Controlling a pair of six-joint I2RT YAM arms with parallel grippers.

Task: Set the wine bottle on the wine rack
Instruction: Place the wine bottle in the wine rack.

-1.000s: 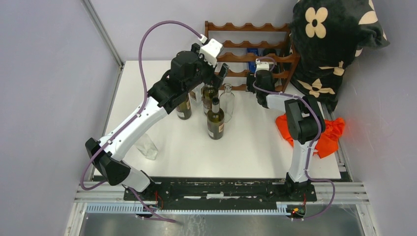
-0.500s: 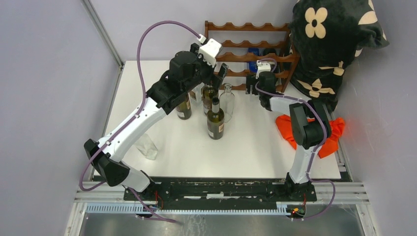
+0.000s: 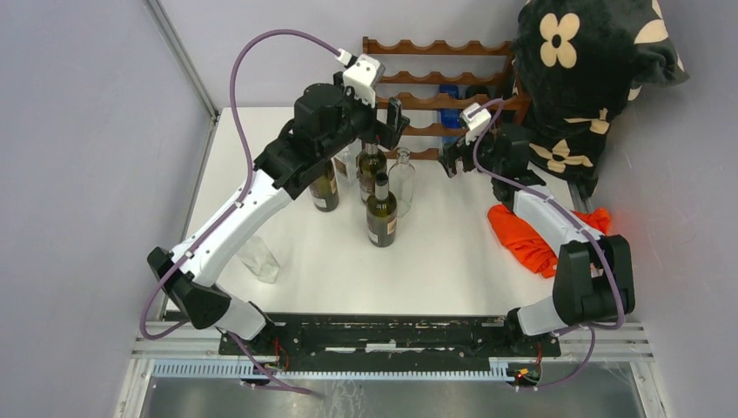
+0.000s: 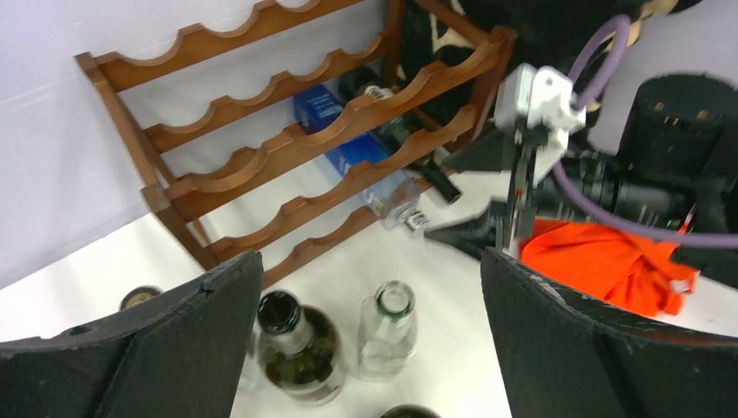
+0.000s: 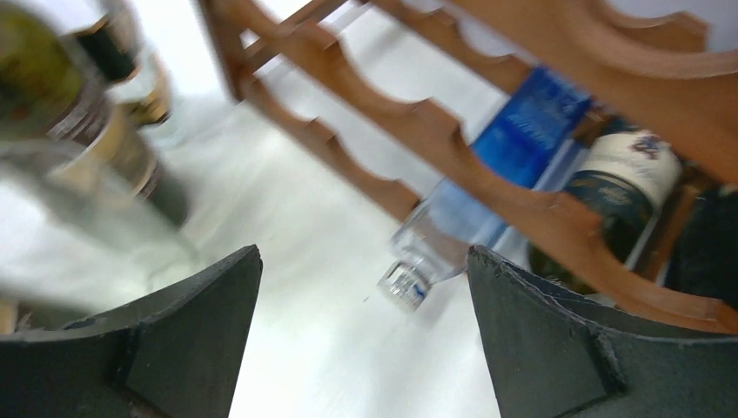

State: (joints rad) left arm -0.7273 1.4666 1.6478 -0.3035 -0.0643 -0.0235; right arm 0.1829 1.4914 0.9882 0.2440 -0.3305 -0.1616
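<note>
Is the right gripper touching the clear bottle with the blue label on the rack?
Apart. The right wrist view shows the right gripper open, with bare white table between both jaws and the clear bottle lying in the wine rack.

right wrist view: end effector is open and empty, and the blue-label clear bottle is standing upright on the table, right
No: the right wrist view shows the blue-label clear bottle lying on its side in the wine rack, not standing on the table. The right end effector is open and empty.
</note>
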